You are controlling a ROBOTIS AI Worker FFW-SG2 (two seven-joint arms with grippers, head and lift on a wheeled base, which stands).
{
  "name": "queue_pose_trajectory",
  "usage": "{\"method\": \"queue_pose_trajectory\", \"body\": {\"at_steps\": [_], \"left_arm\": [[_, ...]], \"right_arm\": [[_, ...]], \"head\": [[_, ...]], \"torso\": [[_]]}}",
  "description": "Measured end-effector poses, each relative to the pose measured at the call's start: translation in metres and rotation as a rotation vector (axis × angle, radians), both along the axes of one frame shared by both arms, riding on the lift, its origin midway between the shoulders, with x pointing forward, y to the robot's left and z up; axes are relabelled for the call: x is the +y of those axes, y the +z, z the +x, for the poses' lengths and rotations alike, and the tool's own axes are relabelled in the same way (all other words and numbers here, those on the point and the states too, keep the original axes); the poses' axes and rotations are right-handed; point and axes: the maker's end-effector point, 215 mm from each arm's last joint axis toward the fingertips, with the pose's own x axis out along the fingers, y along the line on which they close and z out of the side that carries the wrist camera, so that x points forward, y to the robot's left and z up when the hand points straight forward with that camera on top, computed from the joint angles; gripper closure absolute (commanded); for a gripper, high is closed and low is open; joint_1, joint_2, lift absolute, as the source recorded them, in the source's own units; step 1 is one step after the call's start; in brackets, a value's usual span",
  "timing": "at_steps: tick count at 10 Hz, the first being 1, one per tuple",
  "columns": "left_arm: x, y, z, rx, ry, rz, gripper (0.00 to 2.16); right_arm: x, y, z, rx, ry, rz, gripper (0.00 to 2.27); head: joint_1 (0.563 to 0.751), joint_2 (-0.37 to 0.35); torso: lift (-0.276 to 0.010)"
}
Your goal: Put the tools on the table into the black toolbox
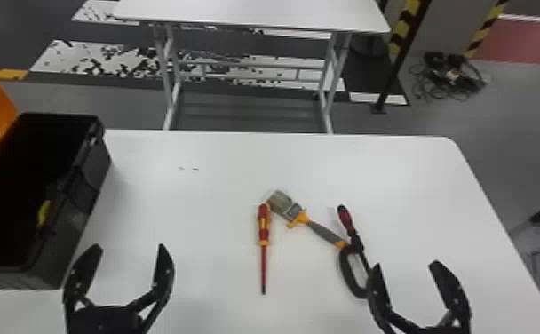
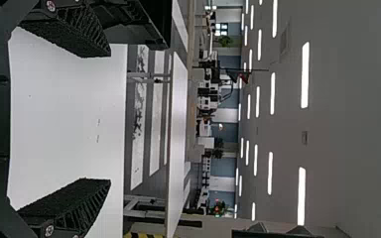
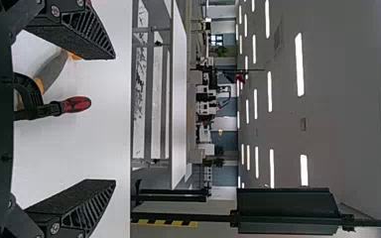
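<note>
No text, label, brand, number or sign can be read.
</note>
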Motion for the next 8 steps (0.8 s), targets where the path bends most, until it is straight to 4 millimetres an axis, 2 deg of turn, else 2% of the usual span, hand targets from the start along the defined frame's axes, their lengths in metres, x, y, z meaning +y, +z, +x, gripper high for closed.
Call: {"method": "queue_pose_trajectory", "body": {"at_steps": [6,8], "left_arm": [[0.0010,-0.0015,-0.0004,0.004,0.002,-0.008,0.09],[0.0007,-0.0010,-0.0002,0.003,-0.001,-0.007,0.09]], "right_arm": [[0.0003,-0.0014,-0.0003,0.004,0.003,0.001,0.12],[0.0010,-0.0053,0.0061,0.023,0.004,0.005,0.12]], "head": [[0.695,-0.071],[0.695,-0.070]], "torso": [[-0.075],[-0.075]]}}
